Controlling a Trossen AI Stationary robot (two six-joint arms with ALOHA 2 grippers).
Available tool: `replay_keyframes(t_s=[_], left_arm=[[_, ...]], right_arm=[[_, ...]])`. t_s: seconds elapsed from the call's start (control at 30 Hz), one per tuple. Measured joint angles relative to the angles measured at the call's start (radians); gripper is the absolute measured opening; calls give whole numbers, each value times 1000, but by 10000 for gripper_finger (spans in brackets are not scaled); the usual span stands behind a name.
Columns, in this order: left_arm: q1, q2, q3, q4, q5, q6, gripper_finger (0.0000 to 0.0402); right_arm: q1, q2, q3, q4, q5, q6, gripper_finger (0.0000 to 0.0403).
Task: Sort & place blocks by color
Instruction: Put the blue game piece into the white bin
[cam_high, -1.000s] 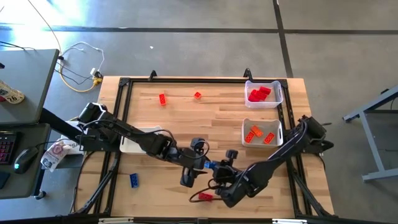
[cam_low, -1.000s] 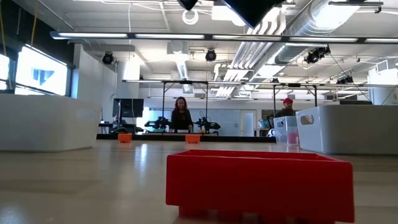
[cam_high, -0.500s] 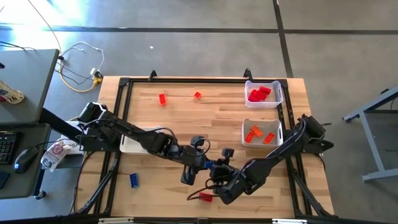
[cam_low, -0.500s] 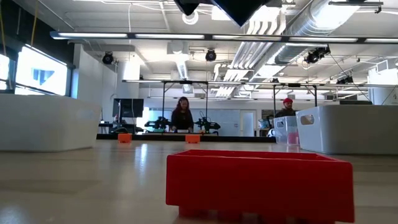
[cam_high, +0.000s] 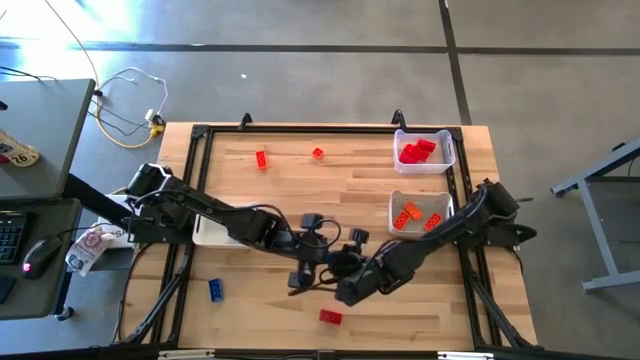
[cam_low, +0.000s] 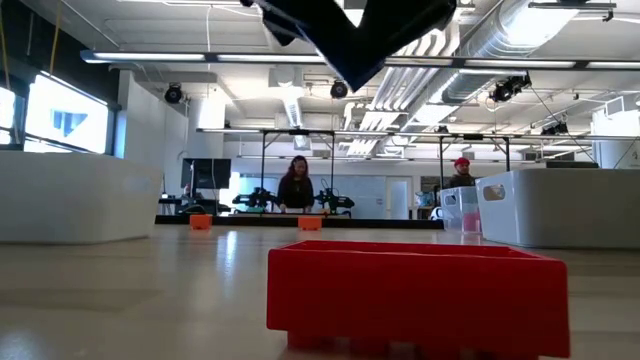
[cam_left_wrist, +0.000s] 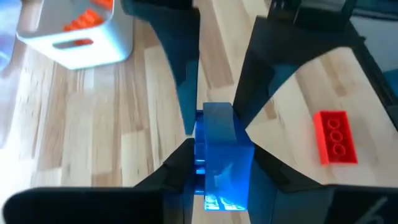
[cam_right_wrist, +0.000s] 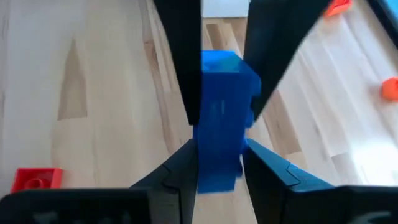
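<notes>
A blue block (cam_left_wrist: 221, 158) hangs above the table's middle, between my two grippers, which meet there tip to tip. My left gripper (cam_left_wrist: 221, 149) comes from the table's left and is shut on it. My right gripper (cam_right_wrist: 221, 146) comes from the right; its fingers stand slightly open, close on either side of the block's (cam_right_wrist: 224, 106) other end. A red block (cam_high: 330, 317) lies flat on the table just near of them. In the high view the arms hide the blue block. My left gripper pinches the blue block's two opposite sides (cam_left_wrist: 208, 146) between its two fingers, at the block's end nearer to it. The fingers slant down from the table's left. The block is lifted clear of the table.
A bin of red blocks (cam_high: 425, 150) and a bin of orange blocks (cam_high: 421, 214) stand at the right. A white bin (cam_high: 215, 228) sits under my left arm. Loose blocks: blue (cam_high: 215, 290) near left, red (cam_high: 261, 158) and orange (cam_high: 318, 153) at the far side.
Both grippers, meeting at the blue block, have moved a little toward the table's far edge, away from the red block, which has stayed where it lay.
</notes>
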Motion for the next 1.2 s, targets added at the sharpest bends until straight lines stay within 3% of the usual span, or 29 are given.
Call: replay_keyframes(t_s=[0.3,0.47,0.77,1.0,1.2], left_arm=[[-7,0,0,-184,-1,-54,77],[-27,-3,0,-318,-71,-63,78],[-33,-104,0,-626,-127,-206,78],[-37,-192,0,-839,-159,-293,78],[-38,-240,0,-955,-171,-376,78]], right_arm=[[-7,0,-1,-4,-42,9,109],[-7,0,-1,-4,-43,10,110],[-7,0,-2,-4,-55,11,110],[-26,0,-2,4,-195,12,110],[-34,0,-2,66,-208,12,110]])
